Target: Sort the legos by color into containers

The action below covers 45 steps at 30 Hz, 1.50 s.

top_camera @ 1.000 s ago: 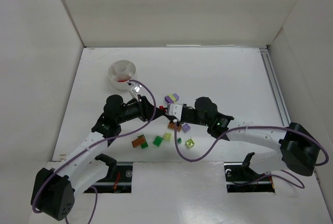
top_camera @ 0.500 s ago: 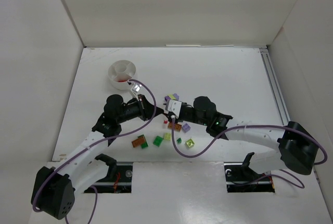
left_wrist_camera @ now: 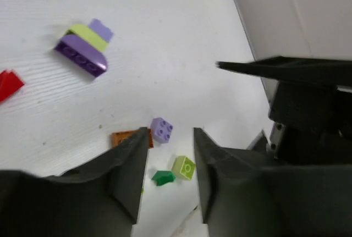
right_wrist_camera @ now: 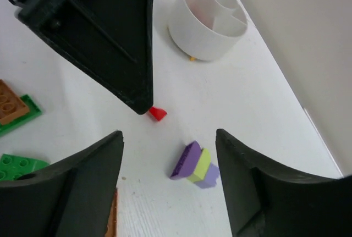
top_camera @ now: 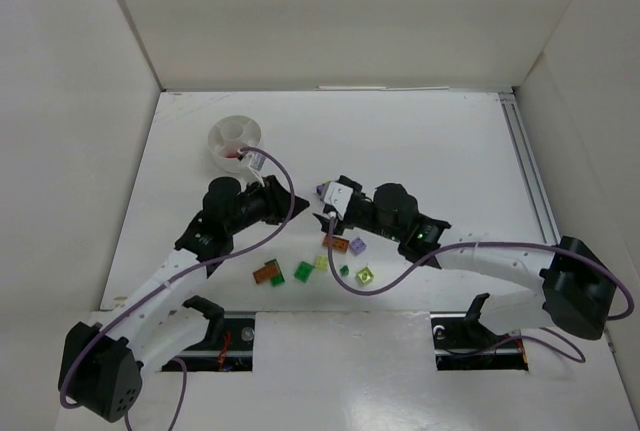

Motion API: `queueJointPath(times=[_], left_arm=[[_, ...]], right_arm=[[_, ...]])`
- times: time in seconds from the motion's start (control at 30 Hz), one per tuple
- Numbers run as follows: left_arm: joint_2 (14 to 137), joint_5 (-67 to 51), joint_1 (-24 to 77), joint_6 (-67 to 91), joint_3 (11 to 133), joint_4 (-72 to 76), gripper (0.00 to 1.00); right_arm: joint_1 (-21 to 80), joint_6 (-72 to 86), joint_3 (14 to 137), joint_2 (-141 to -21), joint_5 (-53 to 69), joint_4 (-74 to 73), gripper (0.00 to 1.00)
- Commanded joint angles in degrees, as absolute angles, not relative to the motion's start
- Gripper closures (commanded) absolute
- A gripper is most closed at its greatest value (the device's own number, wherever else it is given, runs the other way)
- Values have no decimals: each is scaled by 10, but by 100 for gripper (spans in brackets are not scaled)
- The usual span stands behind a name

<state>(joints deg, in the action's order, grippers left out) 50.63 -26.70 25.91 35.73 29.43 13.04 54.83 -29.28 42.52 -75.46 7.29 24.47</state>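
Observation:
The white divided dish (top_camera: 235,137) (right_wrist_camera: 206,20) stands at the back left, with something red in its near compartment. Legos lie loose mid-table: a purple, yellow-green and lilac stack (right_wrist_camera: 196,164) (left_wrist_camera: 82,47), a tiny red piece (right_wrist_camera: 158,114), a lilac brick (left_wrist_camera: 162,130) (top_camera: 357,245), an orange one (left_wrist_camera: 124,138), a green one (left_wrist_camera: 163,177) and a yellow-green one (left_wrist_camera: 184,167). My left gripper (top_camera: 292,201) (left_wrist_camera: 170,132) is open and empty. My right gripper (top_camera: 328,203) (right_wrist_camera: 169,135) faces it, open wide and empty, with the stack just ahead of its fingers.
Nearer the arms lie an orange brick on a green plate (top_camera: 266,273) (right_wrist_camera: 16,113), a green brick (top_camera: 303,271) and a yellow-green one (top_camera: 321,262). The two gripper tips almost meet mid-table. White walls enclose the table on three sides.
The right gripper has opened. The left wrist has shifted a little toward the dish. The right gripper has edged back toward the stack.

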Motion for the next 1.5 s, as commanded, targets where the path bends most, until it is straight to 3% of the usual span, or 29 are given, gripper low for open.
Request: queueJointPath(times=[0.0, 0.07, 0.1, 0.2, 0.27, 0.33, 0.47, 0.67, 0.87, 1.07, 1.17, 1.3, 1.47], left_arm=[[519, -135, 260, 356, 337, 51, 59], [537, -85, 260, 362, 337, 45, 39], [544, -69, 260, 371, 345, 37, 24], [592, -13, 260, 382, 368, 22, 24], [644, 3, 260, 376, 381, 22, 16], [689, 10, 260, 369, 419, 8, 16], [813, 60, 260, 314, 483, -24, 20], [896, 97, 260, 218, 538, -38, 23], [930, 7, 260, 122, 512, 31, 28], [1000, -3, 260, 116, 548, 8, 51], [1005, 3, 260, 121, 554, -4, 55], [992, -3, 260, 127, 542, -4, 69], [979, -3, 265, 140, 529, -13, 72]], right_arm=[[541, -260, 434, -727, -24, 214, 26], [541, -241, 434, -711, -74, 171, 12], [533, -235, 434, -711, -84, 159, 9], [512, -215, 421, -688, -92, 134, 7], [497, -205, 415, -681, -98, 120, 6], [484, -198, 415, -676, -98, 109, 6], [452, -198, 401, -670, -85, 96, 6], [404, -192, 395, -664, -30, 90, 6], [377, -192, 389, -677, 17, 90, 8], [366, -192, 389, -690, 35, 90, 10], [360, -198, 389, -690, 40, 90, 10], [360, -198, 389, -685, 40, 90, 10], [355, -198, 384, -679, 40, 90, 10]])
